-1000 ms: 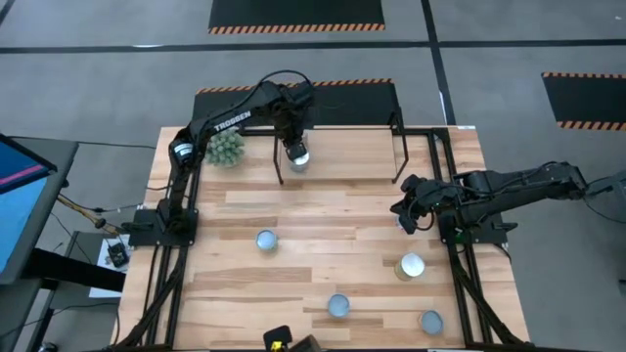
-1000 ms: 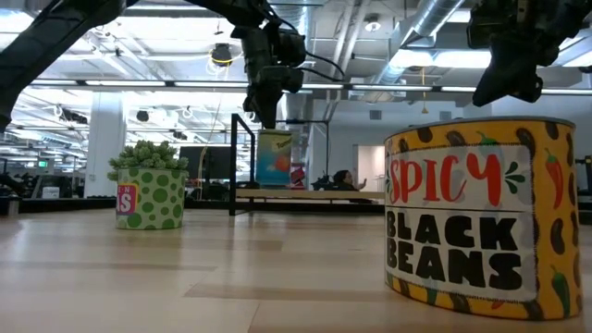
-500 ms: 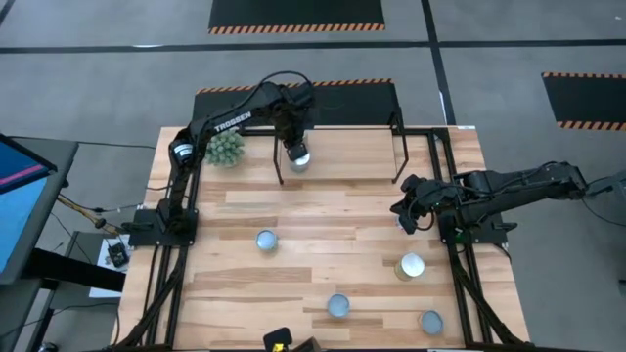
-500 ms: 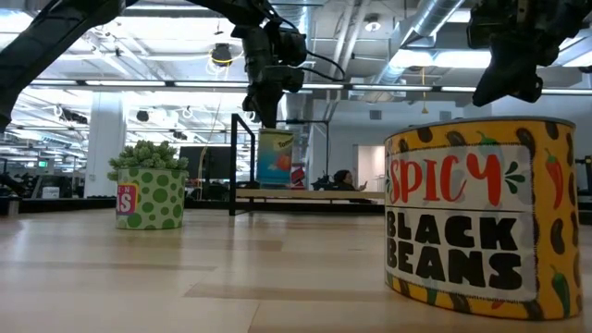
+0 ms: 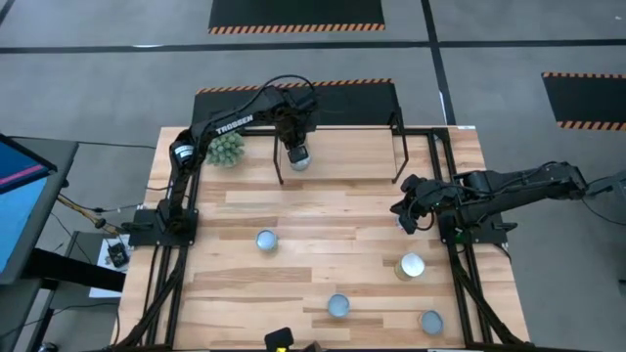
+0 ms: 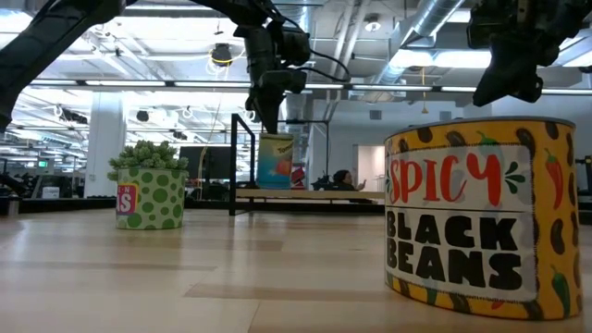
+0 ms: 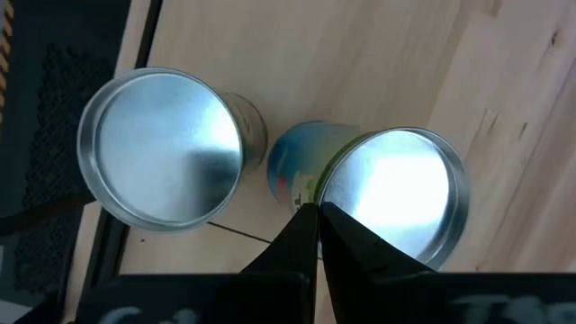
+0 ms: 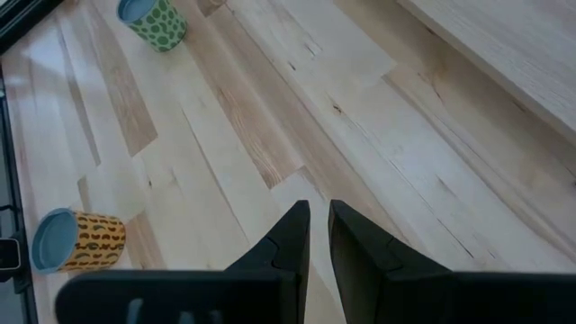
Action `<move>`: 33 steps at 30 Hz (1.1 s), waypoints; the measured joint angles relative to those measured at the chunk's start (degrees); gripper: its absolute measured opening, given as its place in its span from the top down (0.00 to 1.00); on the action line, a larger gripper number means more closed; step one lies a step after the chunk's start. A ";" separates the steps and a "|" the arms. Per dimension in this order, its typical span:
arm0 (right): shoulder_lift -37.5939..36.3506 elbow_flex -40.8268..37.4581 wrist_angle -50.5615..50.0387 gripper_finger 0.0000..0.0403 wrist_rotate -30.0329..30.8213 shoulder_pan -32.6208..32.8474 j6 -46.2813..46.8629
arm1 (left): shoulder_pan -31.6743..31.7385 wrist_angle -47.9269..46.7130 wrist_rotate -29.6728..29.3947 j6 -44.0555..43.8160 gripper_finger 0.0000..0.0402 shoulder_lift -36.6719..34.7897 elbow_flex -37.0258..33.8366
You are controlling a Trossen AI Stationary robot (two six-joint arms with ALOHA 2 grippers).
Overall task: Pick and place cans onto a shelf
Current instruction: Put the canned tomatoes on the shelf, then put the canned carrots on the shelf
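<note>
**Left arm at the shelf with a can; right arm parked**

Far left of the table, the potted plant (image 5: 224,149) stands clear of the work, outside the shelf's (image 5: 342,147) legs.

Next along, the left gripper (image 5: 296,145) reaches over the shelf's left end, directly above a blue-labelled can (image 6: 276,160). In the low view this can sits at board height just under the gripper, probably resting on the board, though contact is hard to confirm from that far. The left wrist view shows two cans side by side: the blue-labelled one and a second can (image 7: 162,148) close beside it. The left fingers look pressed nearly together on the can's rim, pinching it; the can appears to be set close to its neighbour to leave room along the board.

Across the middle and front of the table, four cans wait: one (image 5: 266,240) left of centre, one (image 5: 338,306) near the front, a yellow one (image 5: 411,266) and another (image 5: 429,321) toward the right.

At the right edge, the right gripper (image 5: 403,212) hovers above bare table, fingers nearly together and holding nothing, seemingly kept out of the left arm's way.
</note>
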 joint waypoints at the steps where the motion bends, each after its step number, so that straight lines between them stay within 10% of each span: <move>1: 0.00 0.00 0.00 0.83 -0.02 0.00 0.02 | 0.00 -0.02 0.05 -0.25 0.99 0.00 0.00; 21: -0.02 0.00 -0.18 0.83 -0.14 0.01 0.00 | -0.87 0.73 2.43 -6.72 0.84 -0.54 5.05; 26: -0.01 0.00 -0.93 0.83 -2.31 0.03 -2.45 | -6.90 -7.17 10.14 -11.50 0.84 -1.30 12.62; 33: -0.02 0.04 -3.89 0.83 -14.41 0.05 -11.25 | -21.01 -14.24 3.15 -10.04 0.84 -1.22 10.39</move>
